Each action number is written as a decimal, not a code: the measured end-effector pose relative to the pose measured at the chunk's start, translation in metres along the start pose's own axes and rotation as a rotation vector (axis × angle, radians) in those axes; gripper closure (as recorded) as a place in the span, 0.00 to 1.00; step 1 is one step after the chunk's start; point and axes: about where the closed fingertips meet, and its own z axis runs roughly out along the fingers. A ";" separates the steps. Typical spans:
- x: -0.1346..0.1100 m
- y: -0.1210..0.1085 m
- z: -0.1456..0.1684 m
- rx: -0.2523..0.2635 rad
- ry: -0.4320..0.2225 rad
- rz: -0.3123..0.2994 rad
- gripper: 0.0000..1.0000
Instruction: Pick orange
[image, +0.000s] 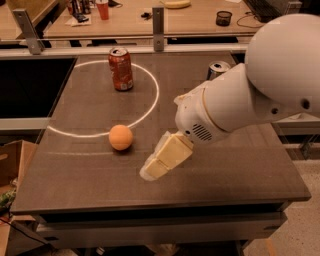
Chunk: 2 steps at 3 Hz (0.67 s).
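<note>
On the dark table (240, 170) in your one camera view, the orange (121, 137) sits left of centre, right on the near arc of a white ring (155, 95) marked on the surface. Your gripper (151, 171) hangs low over the table just to the right of the orange and a little nearer the front edge, angled down and to the left, not touching it; the gripper is spread wide open. Your white arm (260, 95) reaches in from the right. At the far side of the ring a red soda can (121, 68) stands upright, and a second can (218, 69) shows behind the arm.
</note>
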 end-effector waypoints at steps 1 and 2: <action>0.000 0.000 0.000 0.000 0.000 0.000 0.00; 0.003 -0.001 0.011 0.038 -0.017 0.068 0.00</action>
